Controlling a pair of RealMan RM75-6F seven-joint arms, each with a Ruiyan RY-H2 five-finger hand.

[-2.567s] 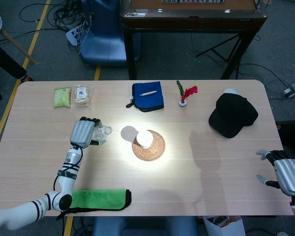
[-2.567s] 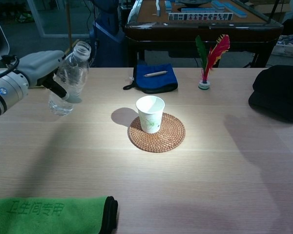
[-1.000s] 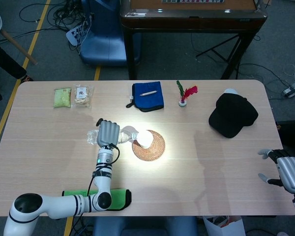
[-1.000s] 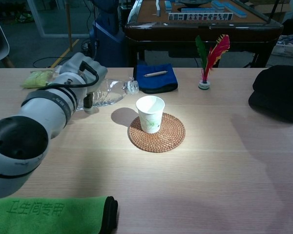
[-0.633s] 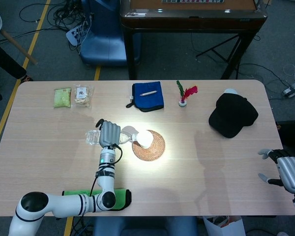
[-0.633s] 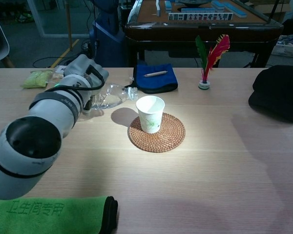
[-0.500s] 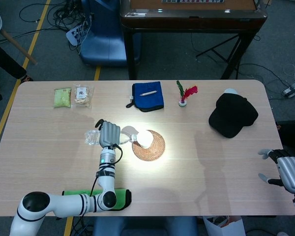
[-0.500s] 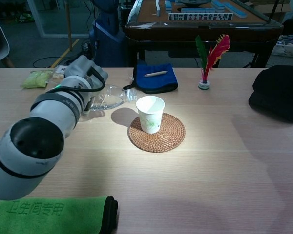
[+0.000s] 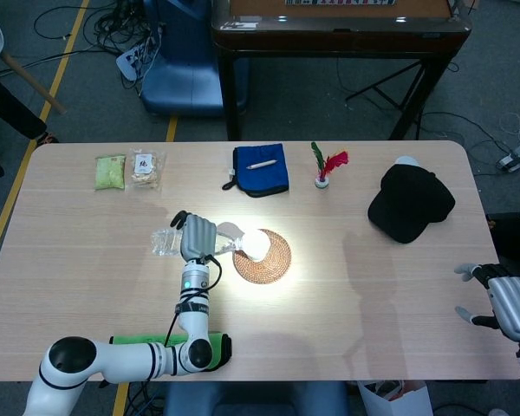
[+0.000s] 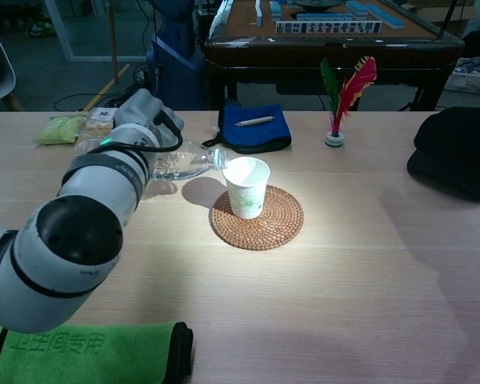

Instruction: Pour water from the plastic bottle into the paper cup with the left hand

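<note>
My left hand (image 9: 197, 236) grips a clear plastic bottle (image 10: 184, 162) that lies almost level above the table, its open mouth at the left rim of the white paper cup (image 10: 246, 186). The bottle's base (image 9: 163, 243) sticks out to the left of the hand. The cup (image 9: 255, 245) stands upright on a round woven coaster (image 10: 260, 220). In the chest view my left forearm fills the left foreground, with the hand (image 10: 146, 114) at its far end. I cannot tell whether water is flowing. My right hand (image 9: 507, 308) hangs open off the table's right edge, holding nothing.
A blue pouch (image 9: 261, 169) with a pen lies behind the cup, a feather shuttlecock (image 9: 325, 165) to its right. A black cap (image 9: 409, 202) sits at far right, two snack packets (image 9: 126, 170) at back left, and a green towel (image 9: 169, 351) at the front edge.
My left hand has carried the bottle right to the cup and tipped it from upright to nearly level, then edged its mouth closer to the rim. The right hand has barely moved.
</note>
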